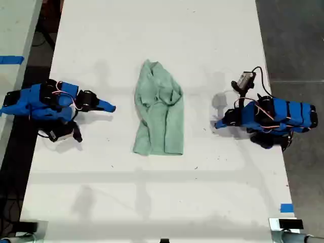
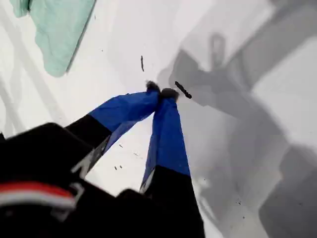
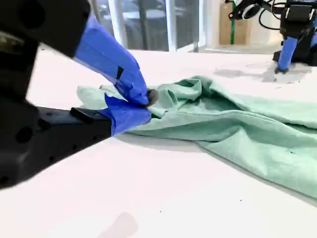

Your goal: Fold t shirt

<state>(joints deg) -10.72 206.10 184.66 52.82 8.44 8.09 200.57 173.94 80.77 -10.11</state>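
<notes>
- Looking down in the exterior view, we see the t shirt (image 1: 159, 114) lying near the middle of the white table (image 1: 152, 202), between our two arms.
- It is pale mint green and wrinkled. It is bunched and narrower at the end toward that view's top, and flatter and wider at the end toward the bottom.
- Our first gripper (image 1: 216, 124) sits at the exterior view's right, low over the table and pointing toward the shirt, with bare table between them.
- Its own camera shows its jaws pressed together at the tips (image 2: 161, 91) with nothing between them. A corner of the shirt (image 2: 59, 29) lies well off.
- Our second gripper (image 1: 112, 108) sits at the exterior view's left, also pointing at the shirt, with a strip of bare table before the cloth.
- In its wrist view the jaws (image 3: 143, 101) are pressed together. The bunched end of the shirt (image 3: 237, 124) lies just behind them, and we cannot tell from there whether any cloth is caught.
- A piece of blue tape (image 1: 286, 207) sticks near the table's corner at the exterior view's lower right.
</notes>
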